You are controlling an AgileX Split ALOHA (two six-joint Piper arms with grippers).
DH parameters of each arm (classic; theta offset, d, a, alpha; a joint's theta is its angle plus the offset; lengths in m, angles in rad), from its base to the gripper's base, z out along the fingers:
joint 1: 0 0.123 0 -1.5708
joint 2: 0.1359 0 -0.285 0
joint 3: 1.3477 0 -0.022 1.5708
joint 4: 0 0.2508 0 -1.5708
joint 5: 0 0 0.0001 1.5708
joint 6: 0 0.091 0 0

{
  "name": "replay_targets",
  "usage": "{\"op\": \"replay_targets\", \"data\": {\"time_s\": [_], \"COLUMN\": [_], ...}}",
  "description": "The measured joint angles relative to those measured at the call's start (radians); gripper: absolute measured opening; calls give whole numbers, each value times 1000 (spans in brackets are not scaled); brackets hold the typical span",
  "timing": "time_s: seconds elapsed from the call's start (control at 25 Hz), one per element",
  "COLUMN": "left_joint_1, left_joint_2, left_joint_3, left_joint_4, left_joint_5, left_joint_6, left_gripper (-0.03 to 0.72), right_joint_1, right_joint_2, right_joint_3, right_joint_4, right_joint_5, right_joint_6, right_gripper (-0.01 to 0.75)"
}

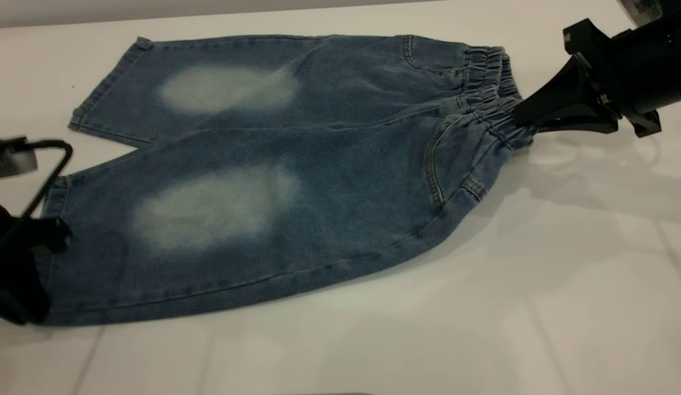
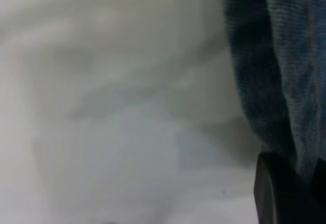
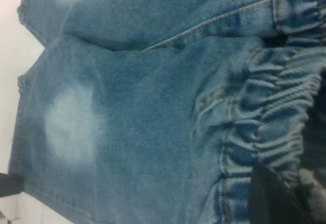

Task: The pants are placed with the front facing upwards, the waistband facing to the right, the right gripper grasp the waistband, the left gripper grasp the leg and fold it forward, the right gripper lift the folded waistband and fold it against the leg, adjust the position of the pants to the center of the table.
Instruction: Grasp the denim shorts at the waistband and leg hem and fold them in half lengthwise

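The blue denim pants (image 1: 318, 181) lie flat on the white table (image 1: 483, 307), front up, legs to the left. The gathered waistband (image 1: 491, 82) is at the right. My right gripper (image 1: 524, 122) reaches in from the right and is shut on the waistband's near part, which is bunched and slightly raised. In the right wrist view the puckered waistband (image 3: 265, 112) runs between the dark fingers (image 3: 270, 193). My left gripper (image 1: 50, 236) sits at the hem of the near leg (image 1: 208, 219), shut on it. The left wrist view shows the hem (image 2: 285, 56) entering beside one finger (image 2: 275, 193).
The far leg (image 1: 208, 88) lies flat towards the table's back edge. A thin black cable (image 1: 49, 170) loops above the left gripper. Bare white tabletop stretches in front of and to the right of the pants.
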State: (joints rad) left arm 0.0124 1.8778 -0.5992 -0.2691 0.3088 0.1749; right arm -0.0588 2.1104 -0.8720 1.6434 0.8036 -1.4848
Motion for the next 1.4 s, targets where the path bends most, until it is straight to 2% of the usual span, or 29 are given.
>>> {"op": "replay_targets", "data": {"time_s": [0.36, 0.52, 0.64, 0.8, 1.08, 1.4], "left_joint_1": [0, 0, 0, 0, 0, 0], "left_joint_2": [-494, -714, -777, -731, -472, -164], "left_joint_3": [1, -9, -43, -83, -179, -471], "left_joint_4": [0, 5, 18, 32, 33, 33], "left_joint_5": [245, 314, 326, 288, 155, 128], "left_joint_6": [-11, -45, -51, -53, -48, 15], "left_gripper": [47, 47, 47, 47, 47, 47], "right_joint_1": [0, 0, 1, 1, 1, 1], "right_joint_2": [-172, -277, -318, -313, -244, -127], "right_joint_3": [94, 148, 152, 126, 113, -10], "right_joint_4": [-38, -50, -55, -52, 30, 130], "right_joint_5": [1, 3, -9, -42, -147, -183], "right_joint_6": [51, 75, 77, 80, 66, 12], "right_gripper": [32, 32, 32, 32, 32, 32]}}
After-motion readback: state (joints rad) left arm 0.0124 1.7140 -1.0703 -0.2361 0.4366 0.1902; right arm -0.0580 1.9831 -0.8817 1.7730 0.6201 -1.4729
